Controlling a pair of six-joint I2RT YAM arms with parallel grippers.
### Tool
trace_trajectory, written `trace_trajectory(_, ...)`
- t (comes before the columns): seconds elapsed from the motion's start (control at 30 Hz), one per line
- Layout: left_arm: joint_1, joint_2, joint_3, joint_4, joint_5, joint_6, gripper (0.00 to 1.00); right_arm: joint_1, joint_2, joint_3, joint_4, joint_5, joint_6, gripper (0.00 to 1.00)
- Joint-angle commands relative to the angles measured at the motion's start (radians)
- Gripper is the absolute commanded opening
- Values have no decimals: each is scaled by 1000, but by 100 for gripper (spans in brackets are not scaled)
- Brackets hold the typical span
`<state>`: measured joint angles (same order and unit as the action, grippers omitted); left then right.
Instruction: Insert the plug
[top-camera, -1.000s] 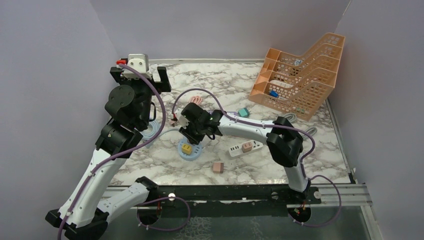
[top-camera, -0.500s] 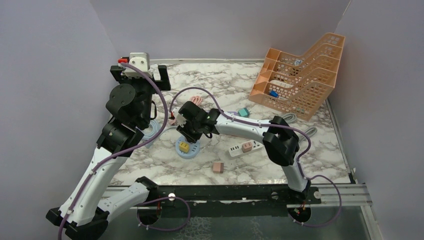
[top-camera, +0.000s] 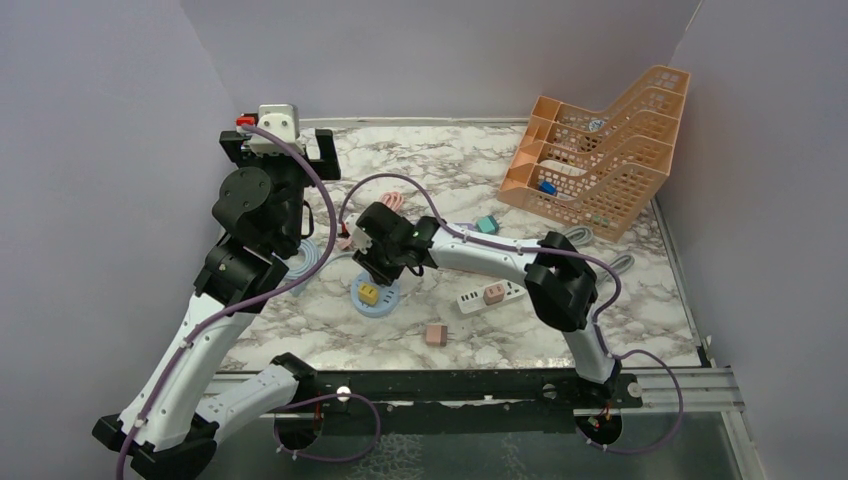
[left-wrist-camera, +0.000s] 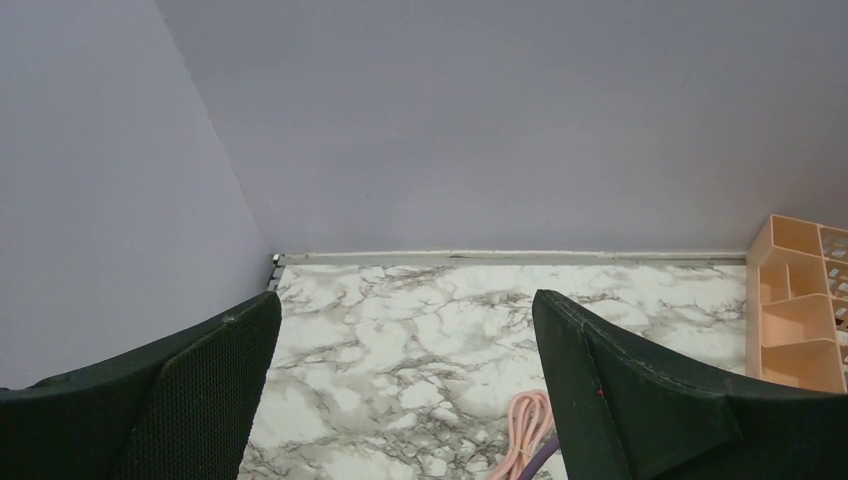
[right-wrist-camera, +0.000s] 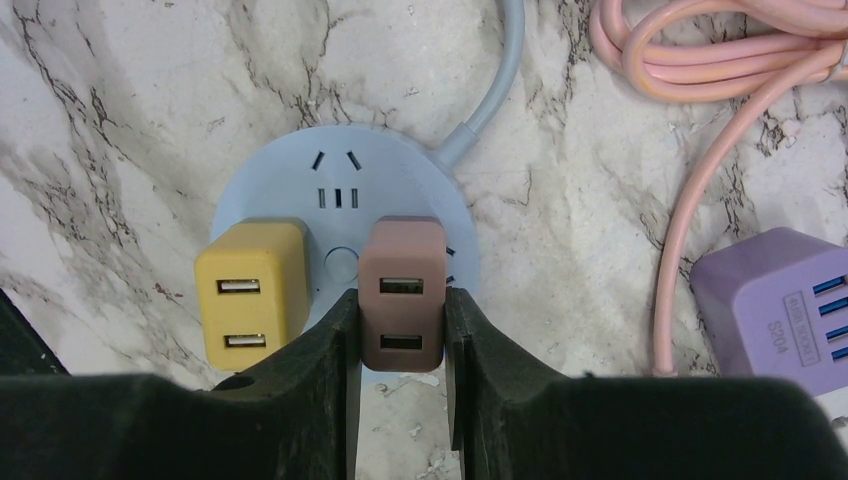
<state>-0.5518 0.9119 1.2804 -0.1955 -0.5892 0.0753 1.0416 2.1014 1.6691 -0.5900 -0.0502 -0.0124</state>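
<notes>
Marble-patterned worktop (top-camera: 470, 165) between plain lilac walls fills the top view. At the back right stands an orange mesh rack (top-camera: 640, 110). One of its compartments holds a small blue thing (top-camera: 547, 187), and the other contents are too small to tell. A white power strip (top-camera: 505, 292) carries a pink adapter (top-camera: 493, 293), and another pink cube (top-camera: 435, 335) lies loose near it. The right arm (top-camera: 490, 258) reaches over a round blue socket (top-camera: 380, 300). The left arm (top-camera: 200, 340) stands high at the back left.

From the left wrist, the left hand (left-wrist-camera: 405, 300) is released, its fingers wide apart and grasping nothing, above the worktop.

From the right wrist, the right hand (right-wrist-camera: 400, 310) grasps the brown plug (right-wrist-camera: 402, 250), one finger on each side. The plug stands on the round socket, just beside a yellow adapter (right-wrist-camera: 252, 290) sitting there too. How deep it is seated, I cannot tell. A pink cable (right-wrist-camera: 662, 300) and a purple USB block (right-wrist-camera: 770, 290) lie to the right.
</notes>
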Motion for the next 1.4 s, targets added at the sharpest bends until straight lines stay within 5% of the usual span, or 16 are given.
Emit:
trace_trajectory(0.0,0,-6,19,21,-18,3,99,-3,96,14,-231,83,56,29)
trace_trajectory(0.23,0,-21,19,8,-29,-3,99,-5,47,135,-250,90,83,48)
trace_trajectory(0.4,0,-24,37,6,-38,-6,99,-6,-6,142,-239,34,90,54)
trace_trajectory(0.83,0,-30,79,31,-47,0,99,-3,-146,65,-121,-150,73,48)
trace_trajectory(1.37,-1,-35,70,23,-31,-18,99,29,-3,117,-110,-183,76,49)
